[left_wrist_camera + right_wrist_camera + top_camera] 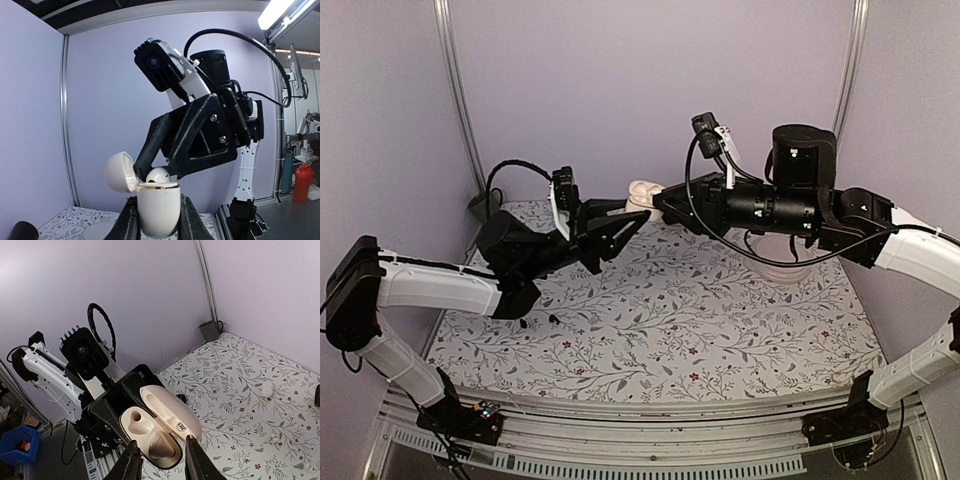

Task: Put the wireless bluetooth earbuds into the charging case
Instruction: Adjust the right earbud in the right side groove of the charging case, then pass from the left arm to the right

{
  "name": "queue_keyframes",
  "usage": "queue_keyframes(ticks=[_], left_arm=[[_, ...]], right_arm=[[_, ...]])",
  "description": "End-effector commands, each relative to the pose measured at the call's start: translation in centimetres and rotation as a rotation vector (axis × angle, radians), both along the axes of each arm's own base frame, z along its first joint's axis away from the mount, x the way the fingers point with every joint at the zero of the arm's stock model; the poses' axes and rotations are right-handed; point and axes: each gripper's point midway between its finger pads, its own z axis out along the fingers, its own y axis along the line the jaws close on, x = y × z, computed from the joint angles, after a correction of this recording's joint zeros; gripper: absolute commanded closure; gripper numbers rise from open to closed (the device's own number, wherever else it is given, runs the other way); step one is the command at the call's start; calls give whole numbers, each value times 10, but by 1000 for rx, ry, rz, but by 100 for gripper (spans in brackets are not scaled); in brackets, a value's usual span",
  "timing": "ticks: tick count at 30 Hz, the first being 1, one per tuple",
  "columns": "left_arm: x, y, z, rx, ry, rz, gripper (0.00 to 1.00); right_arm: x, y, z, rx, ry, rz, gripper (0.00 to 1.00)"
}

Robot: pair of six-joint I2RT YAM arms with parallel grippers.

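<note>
Judge the task at roughly halfway. Find the charging case (157,205) raised well above the worktop (720,330), clenched by its lower body in the left tool (159,225), lid (120,172) hinged back to one side. See one earbud (158,175) sitting in a well of the case, rounded top proud of the rim; cannot tell whether fully seated or merely resting. See the neighbouring well (136,421) bare. Find the right tool (161,442) poised at that bud, fingers parted to either side with a sliver of gap, gripping nothing. Left to do, by this reading: confirm the first bud home, fetch the second, seat it in the bare well. Note a small white oval (268,388) lying on the worktop well apart from the case, possibly the second bud; too small to confirm. Note also two tiny dark specks (523,323) toward the worktop's left side; cannot identify. Record the case as glossy cream, egg-shaped, with a thin gold-toned rim and a small dark mark on the lid. Record the bud as the same cream, smooth and rounded, far smaller than a tool finger.
</note>
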Motion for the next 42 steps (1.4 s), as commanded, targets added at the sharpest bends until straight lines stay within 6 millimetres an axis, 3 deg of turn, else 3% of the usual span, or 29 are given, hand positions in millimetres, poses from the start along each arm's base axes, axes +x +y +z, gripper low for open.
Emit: queue_keyframes(ticks=[1, 8, 18, 23, 36, 40, 42], left_arm=[[-22, 9, 13, -31, -55, -59, 100], [-32, 18, 10, -26, -60, -121, 100], [-28, 14, 8, -6, -23, -148, 100], [-28, 12, 10, -4, -22, -165, 100], [-28, 4, 8, 11, -17, -216, 100], [-24, 3, 7, 12, -5, -201, 92], [-23, 3, 7, 13, 0, -197, 86]], right_arm=[[-5, -17, 14, 75, 33, 28, 64], [-8, -18, 11, 109, 59, 91, 53], [-22, -3, 12, 138, 24, 224, 52], [-21, 0, 2, 109, 26, 226, 50], [-18, 6, 3, 104, 16, 237, 78], [-19, 6, 0, 100, 20, 243, 93], [-20, 6, -2, 98, 21, 246, 96]])
